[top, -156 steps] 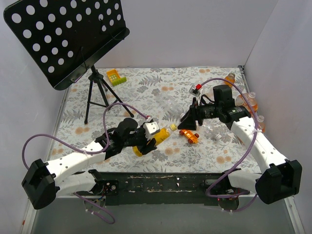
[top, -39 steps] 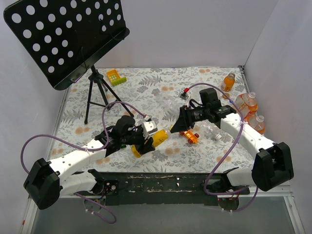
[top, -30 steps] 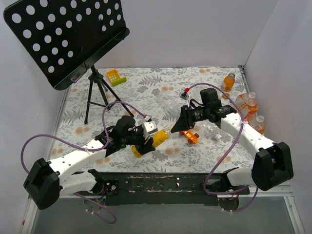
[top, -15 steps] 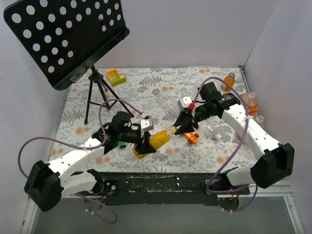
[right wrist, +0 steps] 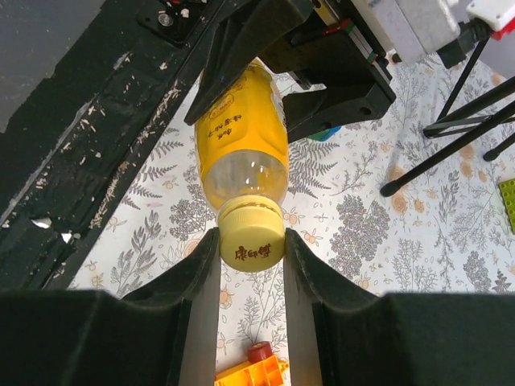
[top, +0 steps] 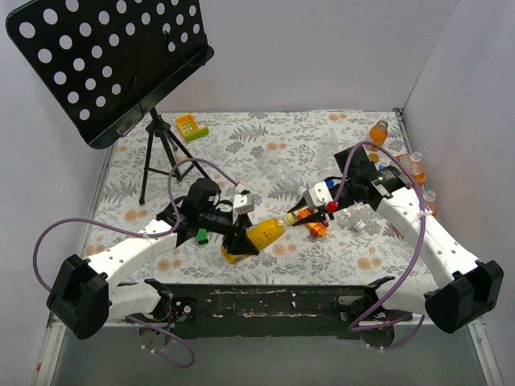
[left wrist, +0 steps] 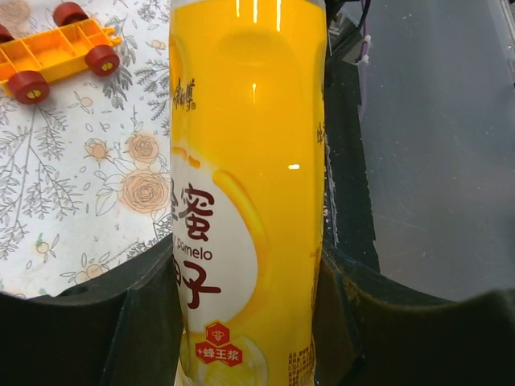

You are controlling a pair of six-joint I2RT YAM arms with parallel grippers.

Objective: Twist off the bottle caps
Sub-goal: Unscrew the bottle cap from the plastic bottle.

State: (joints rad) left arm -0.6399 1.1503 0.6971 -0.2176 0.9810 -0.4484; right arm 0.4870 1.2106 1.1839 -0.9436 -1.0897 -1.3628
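The left pincer [left wrist: 245, 315] is clamped around the lower body of a clear plastic bottle of drink [top: 257, 238], holding it above the floral-patterned desk [top: 265, 153], nearly on its side. A printed yellow label wraps most of the bottle; only the shoulder below the neck shows clear. Its yellow plastic screw cap [right wrist: 252, 233] points toward the right arm and sits on the neck, pinched between the narrow fingers of the right pincer [right wrist: 252, 267]. An orange toy car [top: 316, 227] lies just beside. Three bottles of orange drink [top: 409, 170] stand along the right wall.
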